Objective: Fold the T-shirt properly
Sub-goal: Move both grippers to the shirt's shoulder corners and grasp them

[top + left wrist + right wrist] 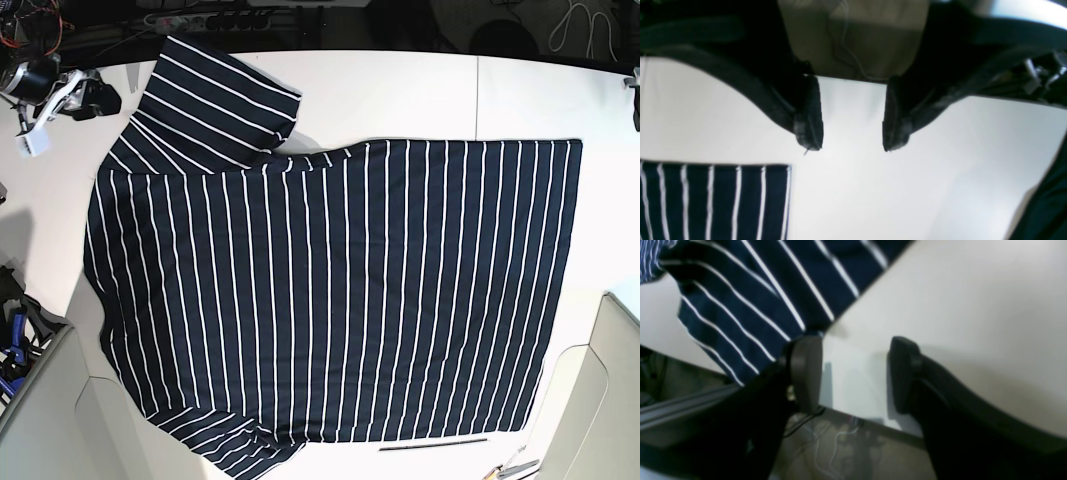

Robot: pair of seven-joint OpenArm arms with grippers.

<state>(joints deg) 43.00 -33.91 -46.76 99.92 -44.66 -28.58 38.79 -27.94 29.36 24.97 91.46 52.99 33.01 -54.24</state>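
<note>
a large dark navy t-shirt (330,290) with thin white stripes lay spread flat on a white bench (420,95), filling most of the overhead view. its hem sat toward the right edge of that view, and one short sleeve angled up toward the top left corner; the other sleeve reached the bottom edge.

in the left wrist view, the left pincer (852,146) hung open above bare bench, its two dark fingers apart with nothing between them. a square corner of the striped shirt lay below and to the left of it — near, but not touching.

in the right wrist view, the right pincer (857,373) was also open and empty, close to the bench edge. one finger (805,371) sat just beside the shirt's edge; whether it touched the cloth could not be told.
</note>
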